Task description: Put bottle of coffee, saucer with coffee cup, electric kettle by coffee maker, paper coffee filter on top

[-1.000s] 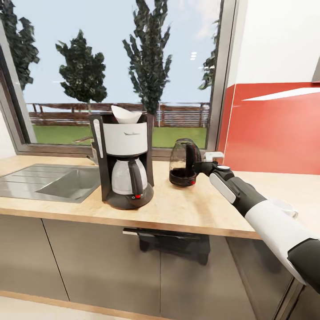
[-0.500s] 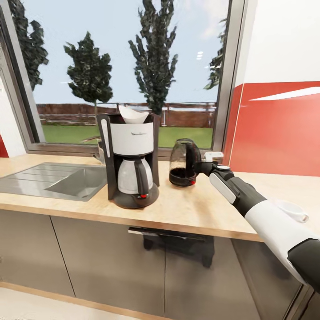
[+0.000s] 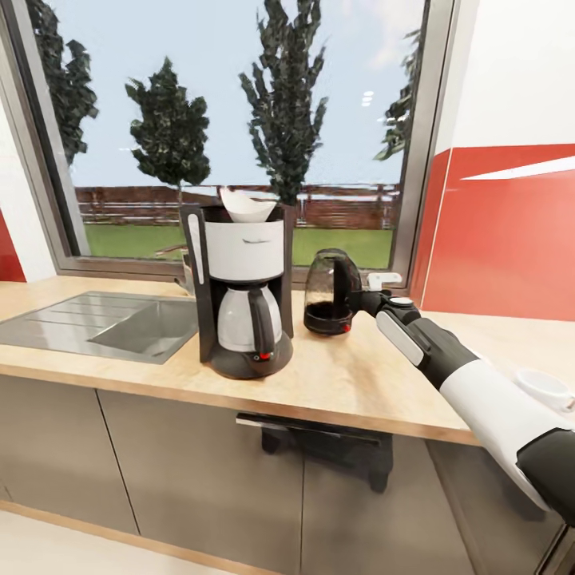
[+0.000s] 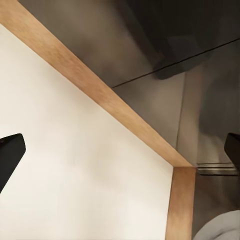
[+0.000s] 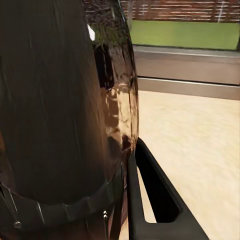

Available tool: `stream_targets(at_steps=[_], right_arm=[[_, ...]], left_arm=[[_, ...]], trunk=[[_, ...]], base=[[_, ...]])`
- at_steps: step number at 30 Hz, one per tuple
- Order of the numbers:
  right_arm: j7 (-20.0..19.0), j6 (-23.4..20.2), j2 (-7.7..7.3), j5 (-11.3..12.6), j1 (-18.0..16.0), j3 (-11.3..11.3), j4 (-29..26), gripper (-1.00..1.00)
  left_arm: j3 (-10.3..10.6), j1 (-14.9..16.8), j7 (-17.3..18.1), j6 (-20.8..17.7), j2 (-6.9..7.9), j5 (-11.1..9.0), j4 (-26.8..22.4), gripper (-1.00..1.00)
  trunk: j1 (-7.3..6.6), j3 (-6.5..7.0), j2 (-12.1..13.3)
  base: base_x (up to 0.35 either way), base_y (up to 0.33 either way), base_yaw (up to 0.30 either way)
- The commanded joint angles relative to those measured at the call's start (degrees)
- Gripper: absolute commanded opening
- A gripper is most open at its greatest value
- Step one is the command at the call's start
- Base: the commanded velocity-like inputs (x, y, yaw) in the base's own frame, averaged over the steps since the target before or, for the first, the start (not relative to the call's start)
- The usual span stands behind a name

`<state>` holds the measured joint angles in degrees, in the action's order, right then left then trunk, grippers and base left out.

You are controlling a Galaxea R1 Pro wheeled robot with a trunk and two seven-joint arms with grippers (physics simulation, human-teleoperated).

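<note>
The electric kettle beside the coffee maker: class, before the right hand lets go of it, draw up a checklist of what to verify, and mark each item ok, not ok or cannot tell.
1. Electric kettle stands upright on the kitchen countertop: ok.
2. Kettle sits next to the coffee maker, with a gap between them: ok.
3. Right hand is at the kettle's handle; whether it is closed on the handle: cannot tell.
4. Paper coffee filter rests on top of the coffee maker: ok.
5. Coffee cup on a saucer next to the coffee maker: not ok; the cup is far along the counter, and a saucer under it cannot be made out.
</note>
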<state>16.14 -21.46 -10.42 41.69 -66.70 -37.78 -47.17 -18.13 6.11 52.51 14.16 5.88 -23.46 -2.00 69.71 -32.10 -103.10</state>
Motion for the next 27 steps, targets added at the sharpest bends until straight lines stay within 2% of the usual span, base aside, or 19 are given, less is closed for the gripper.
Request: stream_targets(at_steps=[1,27], right_arm=[[0.56,-0.07,-0.06,0.32,-0.09,-0.28,-0.15,-1.0],[0.56,-0.07,0.04,0.32,-0.09,-0.28,-0.14,-1.0]], left_arm=[[-0.47,0.05,0.14,0.34,0.01,0.47,0.07,1.0],[-0.44,0.05,0.14,0.33,0.01,0.48,0.07,1.0]], trunk=[[0.0,-0.06,-0.04],[0.0,-0.06,-0.04]], base=[[0.034,0.0,0.001],[0.002,0.0,0.048]])
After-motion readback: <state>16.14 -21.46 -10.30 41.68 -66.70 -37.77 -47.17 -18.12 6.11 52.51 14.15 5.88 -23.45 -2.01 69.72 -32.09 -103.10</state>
